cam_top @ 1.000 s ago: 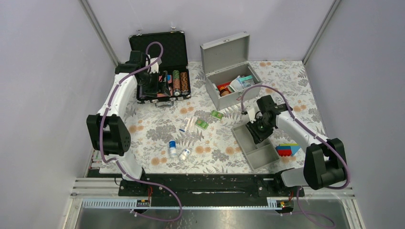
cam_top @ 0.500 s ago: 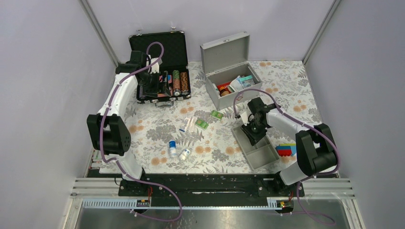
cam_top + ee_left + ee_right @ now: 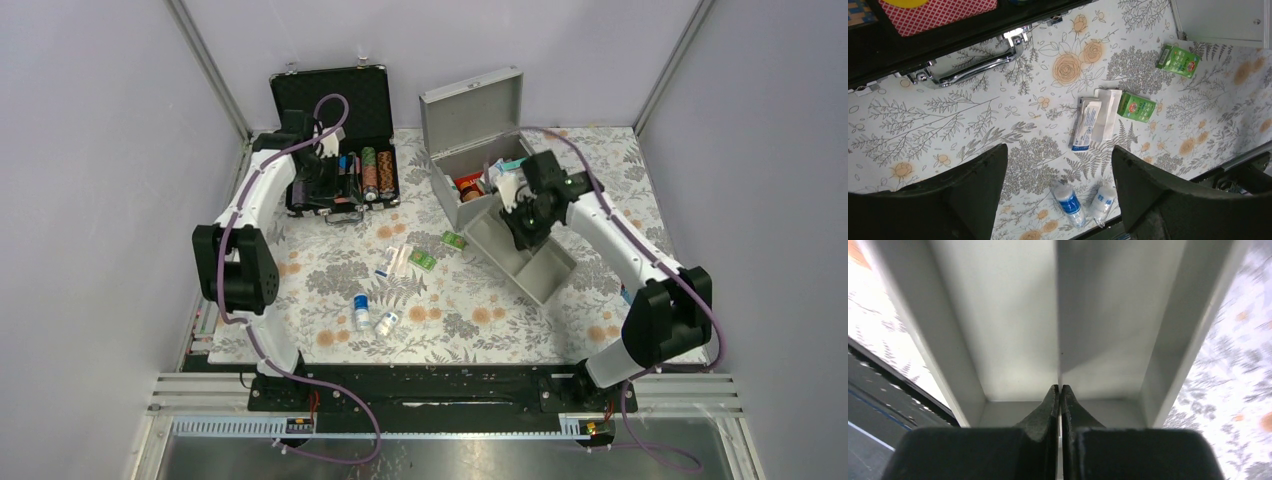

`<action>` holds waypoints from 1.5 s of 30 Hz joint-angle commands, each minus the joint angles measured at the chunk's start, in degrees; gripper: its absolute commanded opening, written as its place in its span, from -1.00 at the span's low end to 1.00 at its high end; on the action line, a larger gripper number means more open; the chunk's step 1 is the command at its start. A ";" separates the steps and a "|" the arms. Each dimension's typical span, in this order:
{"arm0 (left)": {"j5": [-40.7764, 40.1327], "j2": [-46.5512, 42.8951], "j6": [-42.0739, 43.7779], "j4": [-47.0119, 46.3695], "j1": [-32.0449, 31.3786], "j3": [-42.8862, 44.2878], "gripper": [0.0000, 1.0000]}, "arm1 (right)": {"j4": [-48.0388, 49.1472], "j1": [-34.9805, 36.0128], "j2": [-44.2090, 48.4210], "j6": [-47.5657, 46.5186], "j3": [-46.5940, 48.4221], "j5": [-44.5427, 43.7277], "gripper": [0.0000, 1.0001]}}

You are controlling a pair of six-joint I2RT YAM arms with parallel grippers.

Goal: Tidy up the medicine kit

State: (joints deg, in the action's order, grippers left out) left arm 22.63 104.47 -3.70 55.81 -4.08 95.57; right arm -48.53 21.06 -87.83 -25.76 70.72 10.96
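The grey metal medicine box stands open at the back middle with packets inside. My right gripper is shut on the middle divider of the grey divided tray and holds it tilted just in front of the box. In the right wrist view the tray's empty compartments fill the frame, my gripper pinching the divider. My left gripper is open and empty above the black case. Two green boxes, white sachets and two gauze rolls lie on the floral cloth.
The black case with poker chips stands open at the back left. In the left wrist view its chrome handle, the sachets, green boxes and gauze rolls lie below my open gripper.
My right gripper has lifted the divided tray from the front right and carried it back and left, up to the metal box. The left arm has barely moved.
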 commanded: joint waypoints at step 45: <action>-3.13 -7.18 4.45 -1.54 -1.26 -0.66 0.51 | -19.52 -3.13 -42.15 -79.72 67.27 5.06 -1.00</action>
State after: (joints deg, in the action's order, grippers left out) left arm 20.38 100.36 -0.51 55.68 -5.37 94.98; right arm -64.62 17.87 -129.91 -101.67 137.25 16.71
